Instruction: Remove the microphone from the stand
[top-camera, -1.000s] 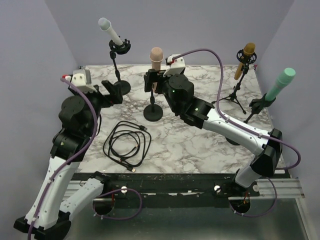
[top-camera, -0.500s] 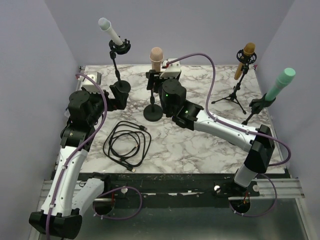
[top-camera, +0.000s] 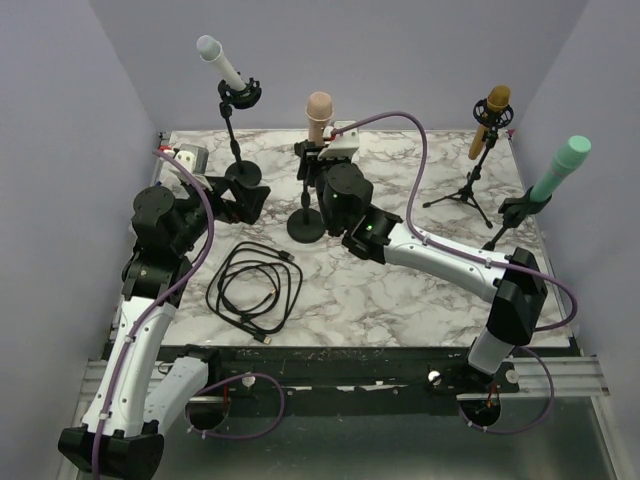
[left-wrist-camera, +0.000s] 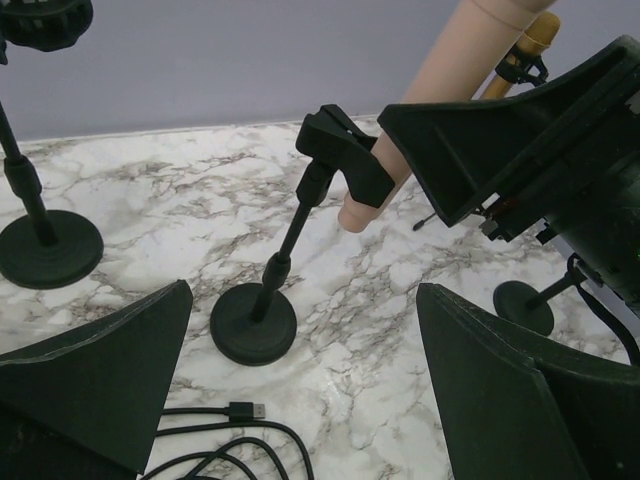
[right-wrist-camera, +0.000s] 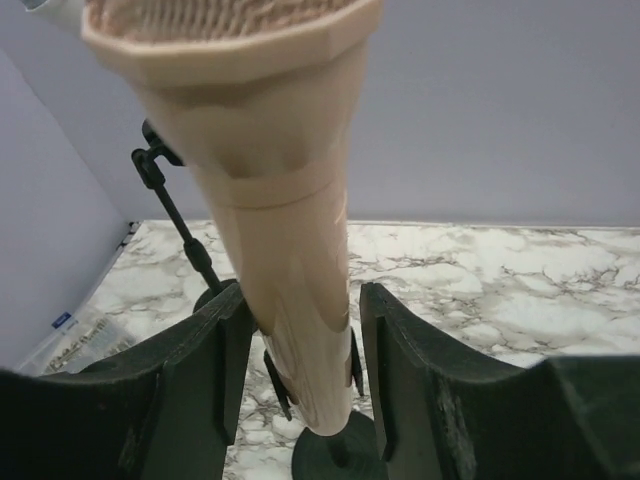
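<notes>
Right gripper (right-wrist-camera: 305, 300) straddles the microphone (right-wrist-camera: 285, 200), grip unclear; stand (right-wrist-camera: 335, 462) mostly hidden.

Left arm (top-camera: 130, 335) and right arm (top-camera: 440, 262): white link shells joined by rounded black joint housings. Purple cable (top-camera: 415, 160) routed along each (slack loops near wrists). Green light (top-camera: 368, 227) seen on right arm's black housing. Left tool (left-wrist-camera: 303, 292) and right tool (right-wrist-camera: 305, 300) fitted with dark matte wedge-shaped fingers (left-wrist-camera: 100, 380), edges scuffed pale.
</notes>
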